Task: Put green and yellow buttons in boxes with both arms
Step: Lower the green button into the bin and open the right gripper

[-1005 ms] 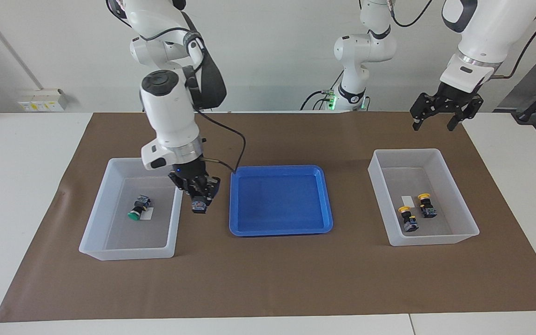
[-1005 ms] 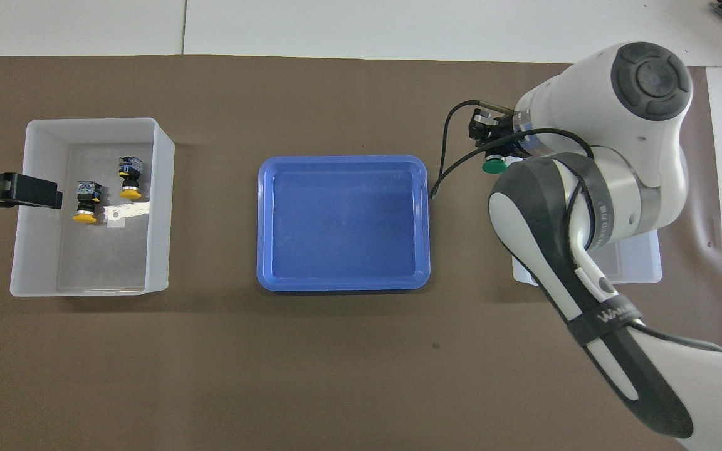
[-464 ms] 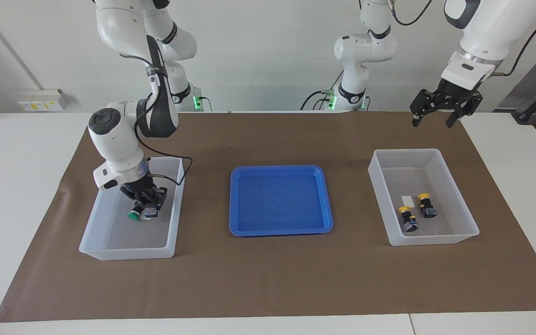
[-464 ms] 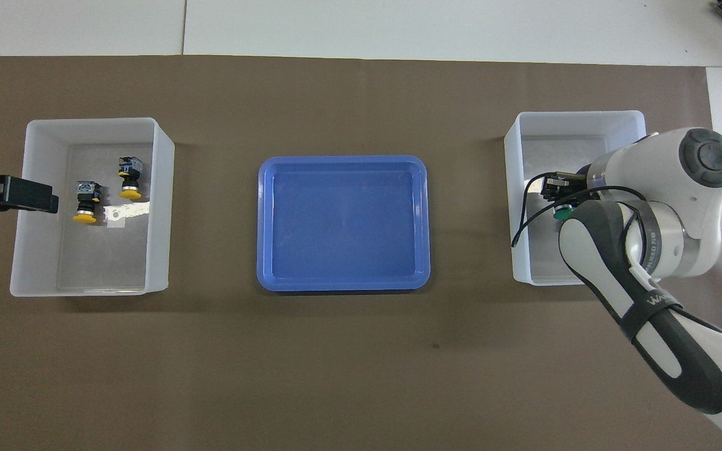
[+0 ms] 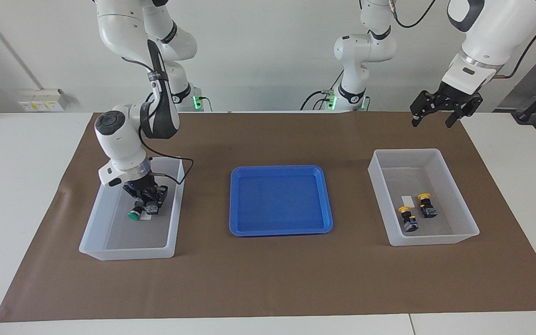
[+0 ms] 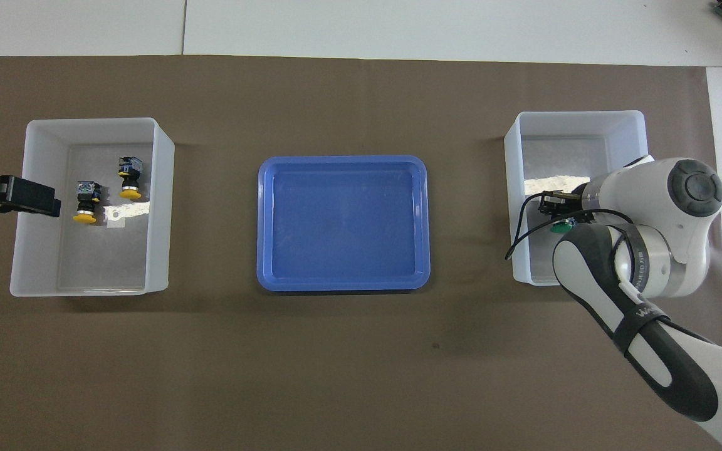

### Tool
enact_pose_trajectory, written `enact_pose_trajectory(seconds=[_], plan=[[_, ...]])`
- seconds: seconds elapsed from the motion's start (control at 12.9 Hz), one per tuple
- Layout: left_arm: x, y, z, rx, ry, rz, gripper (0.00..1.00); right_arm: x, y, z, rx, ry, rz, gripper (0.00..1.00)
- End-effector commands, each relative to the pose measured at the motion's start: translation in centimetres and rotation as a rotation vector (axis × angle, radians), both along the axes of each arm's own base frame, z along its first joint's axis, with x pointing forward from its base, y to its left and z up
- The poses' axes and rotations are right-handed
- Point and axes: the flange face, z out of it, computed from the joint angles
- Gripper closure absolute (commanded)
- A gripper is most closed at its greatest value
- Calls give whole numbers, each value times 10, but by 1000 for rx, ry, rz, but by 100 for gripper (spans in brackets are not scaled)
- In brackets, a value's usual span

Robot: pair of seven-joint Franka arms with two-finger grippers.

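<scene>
two yellow buttons (image 5: 415, 211) already down in the box (image 5: 454, 238) at the left arm's end. blue tray (image 5: 280, 200) bare. right hand (image 5: 149, 202) low in the other box (image 5: 110, 251), over green buttons (image 5: 134, 215); grip: cannot tell. left hand (image 5: 445, 111) up, fingers apart, waiting. nearly done.

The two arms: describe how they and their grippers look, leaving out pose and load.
Both arms are glossy white, rounded segments with dark grey joint caps and black bands. The right arm carries a loose black cable to its wrist and grey lettering on a black strip. The left gripper and right gripper are black, two-fingered.
</scene>
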Motion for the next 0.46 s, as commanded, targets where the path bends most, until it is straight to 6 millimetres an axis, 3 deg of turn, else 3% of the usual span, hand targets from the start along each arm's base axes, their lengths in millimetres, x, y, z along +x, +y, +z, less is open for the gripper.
enact_pose_trajectory(seconds=[0.0, 0.15, 0.39], plan=[[-5, 3, 1, -4, 17, -4, 0, -8, -2, 7, 8, -18, 10, 1], [-4, 5, 1, -4, 14, 0, 0, -5, -2, 12, 9, -25, 5, 0], [-4, 5, 1, -4, 14, 0, 0, 14, 8, 59, 11, -37, -18, 0]])
